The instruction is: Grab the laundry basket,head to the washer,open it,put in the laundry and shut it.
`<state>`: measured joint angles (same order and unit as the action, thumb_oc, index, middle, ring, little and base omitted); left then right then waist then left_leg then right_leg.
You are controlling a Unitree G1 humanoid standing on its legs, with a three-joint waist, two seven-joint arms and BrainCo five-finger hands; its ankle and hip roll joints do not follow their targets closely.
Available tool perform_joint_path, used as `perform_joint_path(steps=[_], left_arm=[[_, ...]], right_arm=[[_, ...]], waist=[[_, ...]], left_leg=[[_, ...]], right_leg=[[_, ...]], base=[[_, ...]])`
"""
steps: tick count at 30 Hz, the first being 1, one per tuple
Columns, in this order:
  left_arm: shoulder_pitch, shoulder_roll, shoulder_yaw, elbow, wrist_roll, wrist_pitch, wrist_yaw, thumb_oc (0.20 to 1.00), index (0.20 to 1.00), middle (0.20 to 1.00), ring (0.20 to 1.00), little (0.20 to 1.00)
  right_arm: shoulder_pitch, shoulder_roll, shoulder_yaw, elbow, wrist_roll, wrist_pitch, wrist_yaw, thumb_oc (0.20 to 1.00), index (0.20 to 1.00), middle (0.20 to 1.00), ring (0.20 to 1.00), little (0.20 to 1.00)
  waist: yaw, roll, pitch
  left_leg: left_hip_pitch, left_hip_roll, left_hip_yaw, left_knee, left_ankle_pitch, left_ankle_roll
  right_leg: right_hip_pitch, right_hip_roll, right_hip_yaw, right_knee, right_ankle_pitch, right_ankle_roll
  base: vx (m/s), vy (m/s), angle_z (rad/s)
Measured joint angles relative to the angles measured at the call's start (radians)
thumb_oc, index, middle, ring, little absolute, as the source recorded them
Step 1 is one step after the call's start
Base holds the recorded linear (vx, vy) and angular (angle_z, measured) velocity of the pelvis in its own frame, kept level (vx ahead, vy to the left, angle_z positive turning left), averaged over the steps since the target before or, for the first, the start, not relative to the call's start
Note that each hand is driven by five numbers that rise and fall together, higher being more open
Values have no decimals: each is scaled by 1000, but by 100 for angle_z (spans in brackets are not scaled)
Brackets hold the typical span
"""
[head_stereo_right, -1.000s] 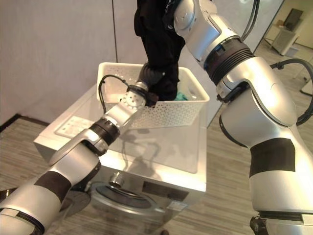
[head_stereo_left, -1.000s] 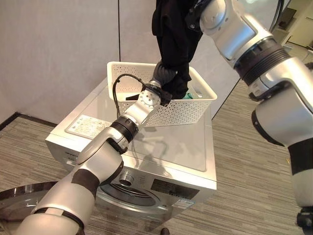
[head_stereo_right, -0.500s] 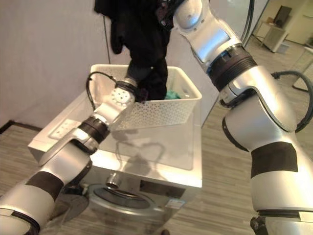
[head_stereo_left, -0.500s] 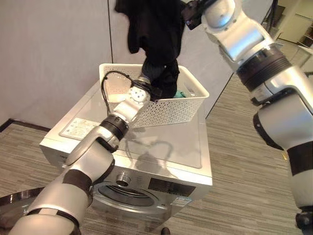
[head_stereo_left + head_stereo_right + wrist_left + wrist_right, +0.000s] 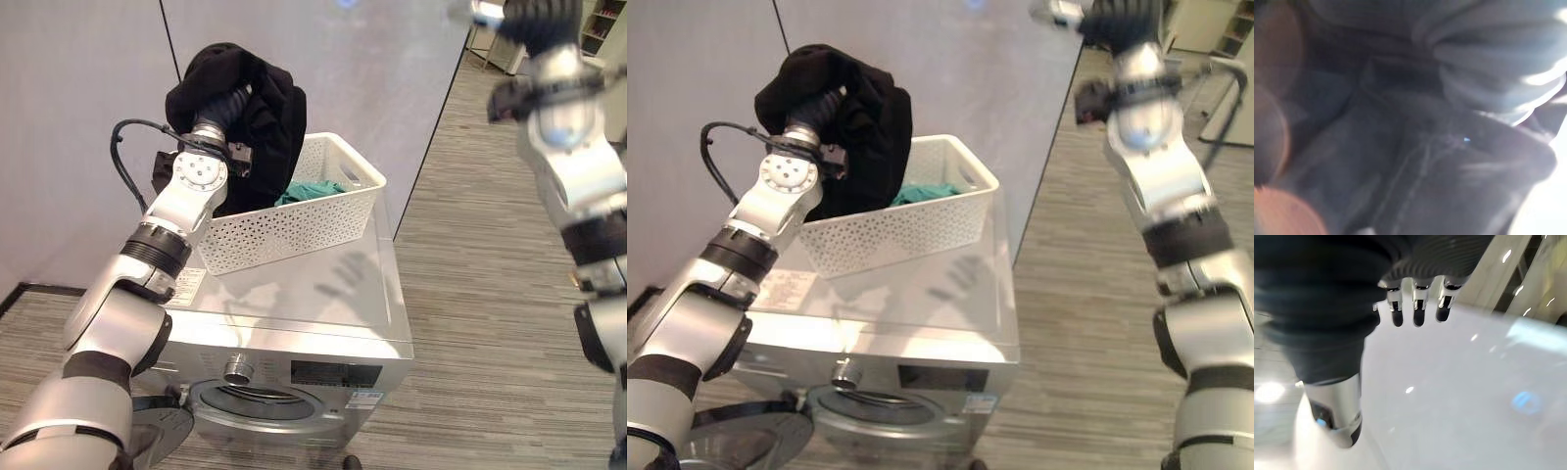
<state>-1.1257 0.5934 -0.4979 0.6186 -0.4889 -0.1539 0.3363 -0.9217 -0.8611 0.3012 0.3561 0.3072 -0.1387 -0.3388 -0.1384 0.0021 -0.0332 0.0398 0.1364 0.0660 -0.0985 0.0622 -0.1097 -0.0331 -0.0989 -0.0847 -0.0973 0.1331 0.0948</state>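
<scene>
No legible text — washer (image 5: 294, 323) labels too small, blurred.

Left hand (image 5: 223, 110) fingers buried in black garment (image 5: 266, 117), grip perhaps closed, washer door (image 5: 157, 438) cut off by edge

Matt black cloth (image 5: 260, 108), perforated white plastic basket (image 5: 294, 230), glossy metal washer (image 5: 323, 304)

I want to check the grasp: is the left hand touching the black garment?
Touching. In the left eye view the black garment drapes over the left hand, whose fingers are buried in the cloth.
</scene>
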Motion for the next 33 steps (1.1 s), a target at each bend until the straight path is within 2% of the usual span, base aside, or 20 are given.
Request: perform_joint_path(steps=[1, 2, 7, 11, 15, 17, 18, 24, 25, 30, 32, 33], left_arm=[[-1, 0, 6, -3, 6, 0, 2, 200, 200, 200, 200, 200], [-4, 14, 20, -11, 37, -7, 8, 200, 200, 200, 200, 200], [-80, 30, 18, -1, 38, -17, 11, 200, 200, 200, 200, 200], [-211, 49, 4, 25, 38, -18, 11, 200, 200, 200, 200, 200], [-289, 120, 4, 1, 37, -42, 15, 200, 200, 200, 200, 200], [-291, 136, 5, -30, 38, -50, 17, 200, 200, 200, 200, 200], [-290, 170, 5, -93, 40, -61, 21, 200, 200, 200, 200, 200], [-287, 320, 15, -237, 116, -96, 49, 200, 200, 200, 200, 200], [-266, 388, 32, -293, 127, -101, 53, 200, 200, 200, 200, 200], [-45, 542, 210, -444, 155, -143, 83, 200, 200, 200, 200, 200], [-28, 565, 219, -431, 154, -141, 97, 200, 200, 200, 200, 200], [6, 601, 223, -442, 156, -144, 98, 200, 200, 200, 200, 200]], right_arm=[[38, 4, -29, 2, -26, 1, -10, 1000, 1000, 1000, 1000, 1000], [110, 16, -64, 20, -71, 17, -32, 1000, 1000, 1000, 1000, 1000], [203, 42, -81, 23, -95, 35, -32, 1000, 1000, 1000, 1000, 1000], [308, 76, -143, -1, -117, 32, -30, 1000, 1000, 1000, 1000, 1000], [352, 76, -160, 1, -131, 35, -28, 1000, 1000, 1000, 1000, 1000], [382, 76, -187, -1, -136, 34, -28, 1000, 1000, 1000, 1000, 1000], [450, 76, -234, -2, -138, 36, -26, 1000, 1000, 1000, 1000, 1000], [571, 77, -281, -13, -165, 37, 8, 1000, 1000, 1000, 1000, 1000], [617, 78, -302, -28, -166, 37, 18, 1000, 1000, 1000, 1000, 1000], [706, 116, -371, -29, -166, 38, 34, 1000, 1000, 1000, 1000, 1000], [718, 142, -372, -26, -168, 47, 36, 1000, 1000, 1000, 1000, 1000], [727, 163, -377, -26, -176, 47, 36, 1000, 1000, 1000, 1000, 1000]], waist=[[-1, 7, 1], [-4, 28, 3], [-10, 74, 10], [-2, 79, 13], [7, 91, 20], [15, 90, 20], [24, 87, 23], [59, 78, 30], [71, 74, 33], [96, 55, 42], [118, 39, 44], [121, 32, 42]], left_leg=[[0, 1, 0, 0, 0, 0], [0, 1, 1, 0, 0, 0], [-3, 1, 0, 0, 0, 0], [-7, 5, -7, 0, 0, -1], [-7, 2, -12, 0, -1, -1], [-7, 2, -19, 0, -2, -1], [-5, 3, -39, 0, -2, -2], [-5, 2, -60, 1, -5, -5], [-6, 3, -61, 1, -5, -5], [-3, 1, -87, 2, -6, -5], [-5, 1, -91, 5, -5, -5], [-5, 1, -91, 5, -6, -4]], right_leg=[[0, -1, 0, 0, -3, 2], [0, -1, 1, 0, -2, 2], [-3, 4, 0, 0, -2, 3], [-1, 4, -9, 0, -4, 1], [2, 3, -14, 0, -6, 3], [6, 3, -22, 0, -6, 1], [20, 2, -43, 0, -11, -1], [34, -2, -65, 0, -22, -1], [35, -2, -66, 0, -22, -1], [51, -4, -92, 0, -28, -3], [53, -5, -98, 0, -29, -3], [52, -6, -98, 0, -29, -3]], base=[[0, 0, 0], [0, 0, 0], [0, 0, 0], [4, -26, 5], [4, -15, 3], [6, -23, 18], [4, -22, 26], [-2, -20, 15], [-19, -18, 3], [-25, -5, 15], [-23, 6, 6], [-39, 22, 17]])
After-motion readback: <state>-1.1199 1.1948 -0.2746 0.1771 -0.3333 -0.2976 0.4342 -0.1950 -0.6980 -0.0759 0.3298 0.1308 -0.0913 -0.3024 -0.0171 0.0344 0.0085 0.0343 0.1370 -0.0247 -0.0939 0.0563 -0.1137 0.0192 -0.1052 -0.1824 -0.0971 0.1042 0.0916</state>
